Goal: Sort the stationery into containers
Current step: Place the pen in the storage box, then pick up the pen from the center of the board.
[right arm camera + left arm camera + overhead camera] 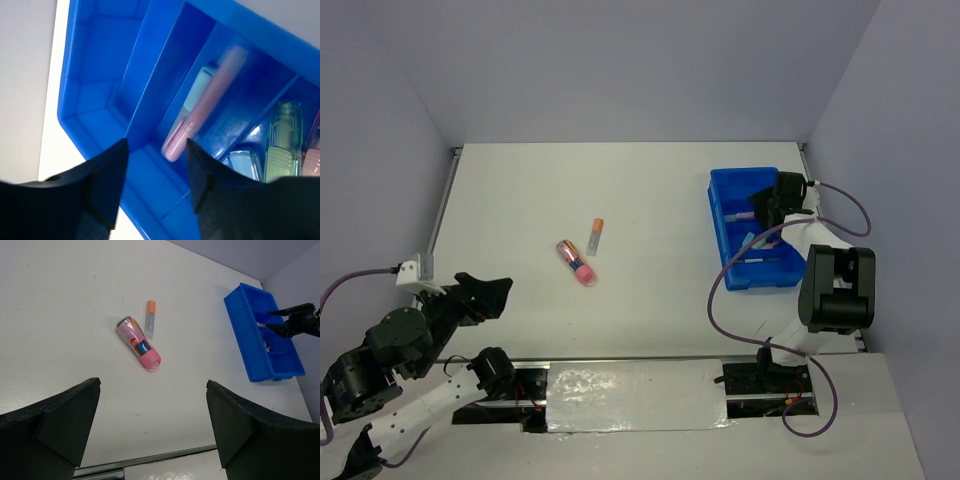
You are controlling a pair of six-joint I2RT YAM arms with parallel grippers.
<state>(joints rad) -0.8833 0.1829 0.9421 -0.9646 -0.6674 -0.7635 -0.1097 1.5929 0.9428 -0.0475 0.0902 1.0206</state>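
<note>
— Right gripper [156, 150]?
— Spread apart, empty, hovering over the blue tray [150, 85].
— Left gripper [152, 405]?
— Gaping too, gripping nothing, well left of the tray.
— Stationery?
— Pink pen [215, 85] and green marker [282, 145] inside the tray, in neighbouring compartments; pink marker [576, 263] and orange-capped pen [594, 236] side by side, well left of it.

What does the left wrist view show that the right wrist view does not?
Only the left wrist view shows two items on the white table: a pink-capped tube and an orange-capped stick beside it, plus the right end effector above the blue tray. Only the right wrist view makes the contents clear: a pink pen, a pale blue marker that it partly hides, and a green marker. Both views show the blue tray.
</note>
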